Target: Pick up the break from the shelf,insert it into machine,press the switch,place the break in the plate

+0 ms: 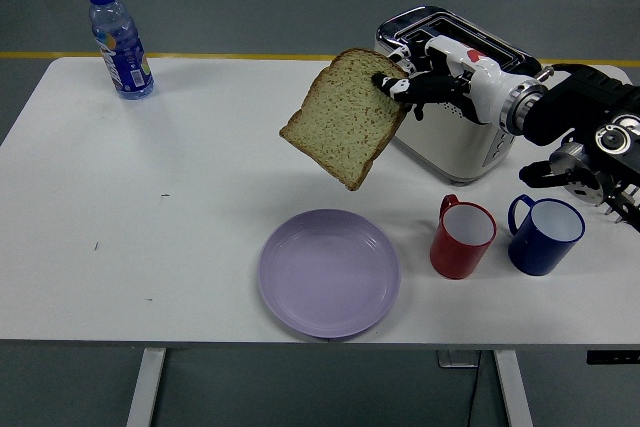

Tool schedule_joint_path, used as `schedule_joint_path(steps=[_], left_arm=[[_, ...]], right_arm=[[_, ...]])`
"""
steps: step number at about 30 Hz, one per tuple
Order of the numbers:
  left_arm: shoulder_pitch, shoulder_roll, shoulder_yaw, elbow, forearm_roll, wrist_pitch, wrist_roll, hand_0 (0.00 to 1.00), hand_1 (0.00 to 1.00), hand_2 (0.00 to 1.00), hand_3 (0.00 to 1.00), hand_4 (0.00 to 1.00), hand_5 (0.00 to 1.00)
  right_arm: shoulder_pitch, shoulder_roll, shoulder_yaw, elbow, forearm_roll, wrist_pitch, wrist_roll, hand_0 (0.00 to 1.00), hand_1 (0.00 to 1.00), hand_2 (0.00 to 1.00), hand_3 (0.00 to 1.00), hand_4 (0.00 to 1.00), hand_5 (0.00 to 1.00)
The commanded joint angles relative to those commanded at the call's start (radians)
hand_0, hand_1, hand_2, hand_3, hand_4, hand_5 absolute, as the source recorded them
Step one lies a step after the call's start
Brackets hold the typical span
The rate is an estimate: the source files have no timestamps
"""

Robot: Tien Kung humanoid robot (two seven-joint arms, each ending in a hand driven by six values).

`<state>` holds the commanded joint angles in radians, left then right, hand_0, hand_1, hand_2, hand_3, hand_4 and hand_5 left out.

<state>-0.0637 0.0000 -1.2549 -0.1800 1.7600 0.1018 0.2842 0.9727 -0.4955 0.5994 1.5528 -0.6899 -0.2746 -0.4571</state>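
Right hand (418, 85) grips the bread (347, 118) by its upper right edge, slice tilted in the air above the table (150, 207), in front of the toaster (450, 107). Plate (329, 272) lies below, near the table's front edge, red cup (462, 238) and blue cup (544, 235) to its right.

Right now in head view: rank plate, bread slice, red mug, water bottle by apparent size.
1. purple plate
2. bread slice, held up by the right robot hand, nearer the camera, so possibly inflated
3. red mug and water bottle: too alike to rank
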Motion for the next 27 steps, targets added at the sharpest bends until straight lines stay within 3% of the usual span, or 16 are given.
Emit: schedule_joint_path(steps=[7, 14, 27], left_arm=[[0.003, 0.0, -0.006, 0.0, 0.008, -0.003, -0.002, 0.593, 0.433, 0.397, 0.553, 0.293, 0.933], [0.006, 0.0, -0.017, 0.0, 0.026, -0.006, -0.002, 0.593, 0.436, 0.403, 0.552, 0.291, 0.935], [0.012, 0.0, -0.031, 0.0, 0.048, -0.008, -0.004, 0.593, 0.442, 0.412, 0.552, 0.289, 0.936]], right_arm=[[-0.079, -0.016, -0.075, 0.054, -0.014, -0.018, 0.014, 0.162, 0.214, 0.339, 0.454, 0.562, 0.002], [-0.122, 0.017, -0.11, 0.048, -0.058, -0.037, 0.034, 0.164, 0.213, 0.338, 0.454, 0.554, 0.002], [-0.176, 0.068, -0.2, 0.027, -0.073, -0.05, 0.136, 0.175, 0.212, 0.338, 0.457, 0.533, 0.002]])
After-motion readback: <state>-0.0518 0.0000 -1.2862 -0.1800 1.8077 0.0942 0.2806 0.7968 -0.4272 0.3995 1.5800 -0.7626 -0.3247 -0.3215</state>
